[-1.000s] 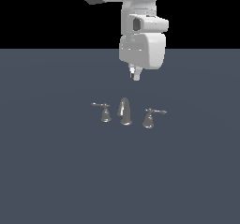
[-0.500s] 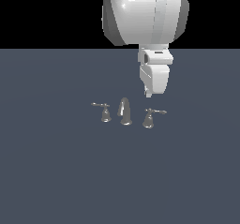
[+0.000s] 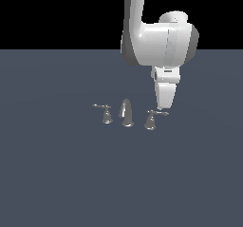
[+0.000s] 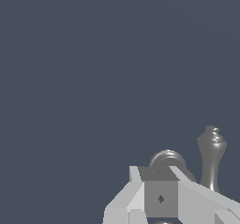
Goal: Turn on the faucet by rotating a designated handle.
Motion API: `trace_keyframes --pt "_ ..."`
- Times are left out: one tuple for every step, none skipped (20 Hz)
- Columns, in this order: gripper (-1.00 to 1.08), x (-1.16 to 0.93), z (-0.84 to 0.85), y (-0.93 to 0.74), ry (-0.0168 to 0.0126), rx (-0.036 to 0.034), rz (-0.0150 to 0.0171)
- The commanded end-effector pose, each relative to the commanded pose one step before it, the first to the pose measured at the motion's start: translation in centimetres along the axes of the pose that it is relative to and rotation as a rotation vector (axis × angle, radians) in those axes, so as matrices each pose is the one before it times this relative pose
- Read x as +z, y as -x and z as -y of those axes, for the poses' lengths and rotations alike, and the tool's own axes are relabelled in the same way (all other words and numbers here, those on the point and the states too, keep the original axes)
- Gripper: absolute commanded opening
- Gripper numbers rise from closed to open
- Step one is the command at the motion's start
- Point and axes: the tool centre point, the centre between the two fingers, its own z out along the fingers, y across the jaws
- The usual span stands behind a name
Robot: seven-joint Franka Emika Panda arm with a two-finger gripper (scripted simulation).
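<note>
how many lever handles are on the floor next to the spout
2. One handle stands on the exterior view's left of the spout; the other handle is on its right, just below the end effector. None looks hidden.

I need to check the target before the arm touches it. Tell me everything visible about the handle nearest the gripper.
The handle is small, shiny chrome: a bell-shaped base with a thin lever on top pointing toward the exterior view's right. It stands upright on the grey surface, on the exterior view's right of the curved spout. The gripper hangs just above the lever's tip; contact cannot be told.
</note>
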Motion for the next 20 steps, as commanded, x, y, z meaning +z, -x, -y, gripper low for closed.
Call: trace_keyframes --pt "-1.0 0.7 0.299 -0.636 -0.00111 0.03331 0.0005" --pt "-1.0 0.189 0.069 -0.172 -0.00001 0.00865 0.00024" --pt "-1.0 0.146 0.053 -0.134 -0.00001 0.00676 0.00024" --pt "-1.0 0.103 0.038 -0.094 0.0 0.00483 0.00025" --pt "-1.0 0.059 0.022 -0.056 0.00001 0.00292 0.00026" --pt "-1.0 0.016 0.006 -0.014 0.00001 0.00095 0.00024" --pt "-1.0 -0.028 -0.01 0.005 0.00001 -0.00065 0.00024" --pt "-1.0 -0.066 -0.024 0.066 0.00003 -0.00283 0.00032" --pt "-1.0 -0.056 -0.021 0.045 0.00001 -0.00229 0.00014" --pt "-1.0 -0.021 -0.008 0.024 0.00001 -0.00098 0.00005" --pt "-1.0 0.0 0.0 0.0 0.0 0.0 0.0" --pt "-1.0 0.0 0.0 0.0 0.0 0.0 0.0" --pt "-1.0 0.0 0.0 0.0 0.0 0.0 0.0" --pt "-1.0 0.009 0.006 0.011 0.0 0.0 0.0" --pt "-1.0 -0.001 -0.3 -0.148 0.0 0.0 0.0" --pt "-1.0 -0.001 -0.302 -0.149 0.0 0.0 0.0" --pt "-1.0 -0.001 -0.304 -0.15 0.0 0.0 0.0" --pt "-1.0 -0.001 -0.306 -0.151 0.0 0.0 0.0" --pt "-1.0 -0.001 -0.308 -0.153 0.0 0.0 0.0" --pt "-1.0 -0.001 -0.309 -0.154 0.0 0.0 0.0"
